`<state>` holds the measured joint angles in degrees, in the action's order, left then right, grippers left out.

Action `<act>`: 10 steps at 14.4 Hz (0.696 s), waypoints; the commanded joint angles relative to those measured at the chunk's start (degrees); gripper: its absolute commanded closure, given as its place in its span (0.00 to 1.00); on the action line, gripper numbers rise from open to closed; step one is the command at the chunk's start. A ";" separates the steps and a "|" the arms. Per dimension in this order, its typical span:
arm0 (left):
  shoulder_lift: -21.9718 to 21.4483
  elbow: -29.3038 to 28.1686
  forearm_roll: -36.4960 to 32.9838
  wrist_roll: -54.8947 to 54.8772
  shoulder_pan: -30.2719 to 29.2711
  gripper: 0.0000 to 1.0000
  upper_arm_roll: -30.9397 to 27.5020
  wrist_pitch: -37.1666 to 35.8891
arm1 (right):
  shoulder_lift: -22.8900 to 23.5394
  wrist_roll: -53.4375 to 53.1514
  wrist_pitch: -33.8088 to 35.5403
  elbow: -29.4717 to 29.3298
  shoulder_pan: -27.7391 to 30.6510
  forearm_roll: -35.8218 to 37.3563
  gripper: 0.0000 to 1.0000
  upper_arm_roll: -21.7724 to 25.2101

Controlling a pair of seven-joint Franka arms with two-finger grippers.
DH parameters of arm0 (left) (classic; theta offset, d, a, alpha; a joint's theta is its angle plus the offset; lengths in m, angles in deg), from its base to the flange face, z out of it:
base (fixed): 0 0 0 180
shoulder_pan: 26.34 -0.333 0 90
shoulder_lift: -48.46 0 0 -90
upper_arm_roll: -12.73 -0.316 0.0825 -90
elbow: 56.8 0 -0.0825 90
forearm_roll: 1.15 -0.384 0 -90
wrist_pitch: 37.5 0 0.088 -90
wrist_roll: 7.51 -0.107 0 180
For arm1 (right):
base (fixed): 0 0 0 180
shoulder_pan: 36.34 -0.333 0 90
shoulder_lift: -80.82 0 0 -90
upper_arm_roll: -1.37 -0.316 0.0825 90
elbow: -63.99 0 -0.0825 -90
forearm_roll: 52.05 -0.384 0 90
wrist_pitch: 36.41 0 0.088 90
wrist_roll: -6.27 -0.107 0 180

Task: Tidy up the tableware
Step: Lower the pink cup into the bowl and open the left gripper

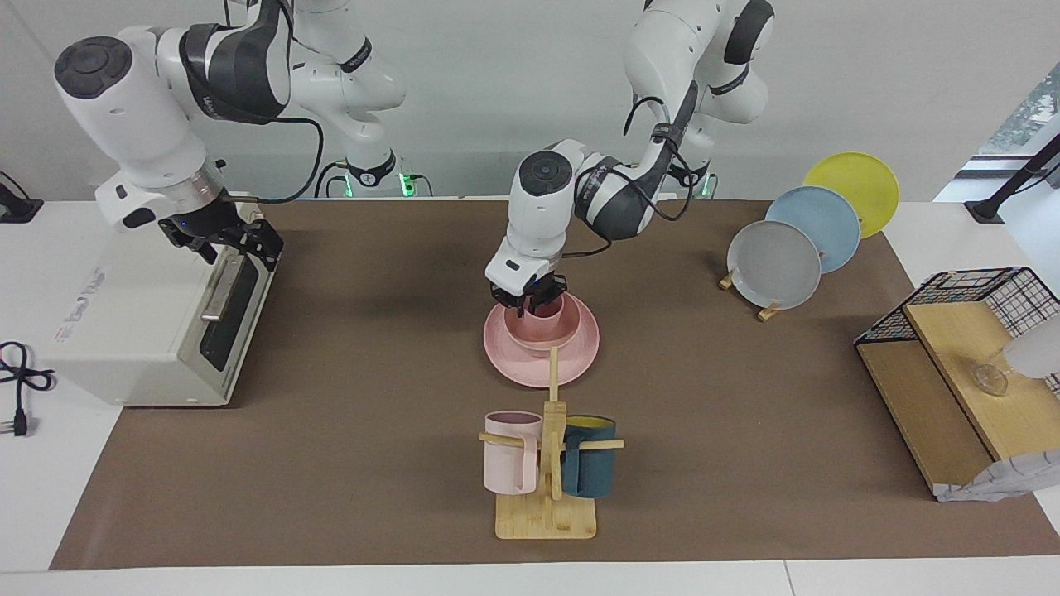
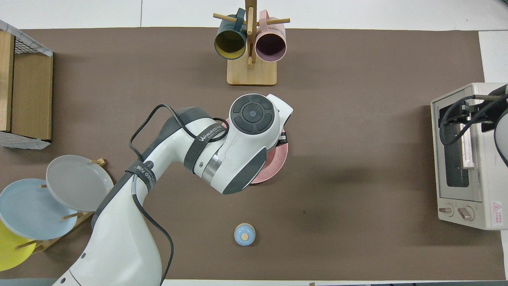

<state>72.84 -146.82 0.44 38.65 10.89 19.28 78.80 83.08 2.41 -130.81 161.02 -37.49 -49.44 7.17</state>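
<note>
The salmon-pink plate lies in the middle of the table. The pink bowl sits on it and the pink tumbler cup stands in the bowl. My left gripper is down at the cup's rim, on the side toward the right arm's end. In the overhead view my left arm covers the bowl and cup, and only the plate's edge shows. My right gripper hangs over the toaster oven, away from the set.
A wooden mug tree with a pale pink and a dark teal mug stands farther from the robots than the plate. Grey, blue and yellow plates stand in a rack, and a wire-and-wood shelf stands at the left arm's end. A small blue round object lies near the robots.
</note>
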 commanded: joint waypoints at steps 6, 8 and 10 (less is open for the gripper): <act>-14.17 0.10 -0.98 -9.13 -10.58 0.00 -1.10 -14.77 | 0.81 1.48 2.29 -2.54 -1.39 -1.38 0.00 2.27; -17.42 0.10 -0.63 -18.87 -16.72 0.00 -1.10 -19.77 | 1.43 1.48 3.00 -3.43 -1.49 -1.47 0.00 2.55; -20.06 0.10 -0.28 -28.28 -23.31 0.00 -1.10 -23.82 | 1.25 1.40 3.00 -3.43 -1.49 -1.99 0.00 2.63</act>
<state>55.74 -145.54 0.16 18.44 -6.63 17.53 58.49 83.36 2.41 -129.34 159.38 -38.41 -49.68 8.79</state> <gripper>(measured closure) 0.000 0.000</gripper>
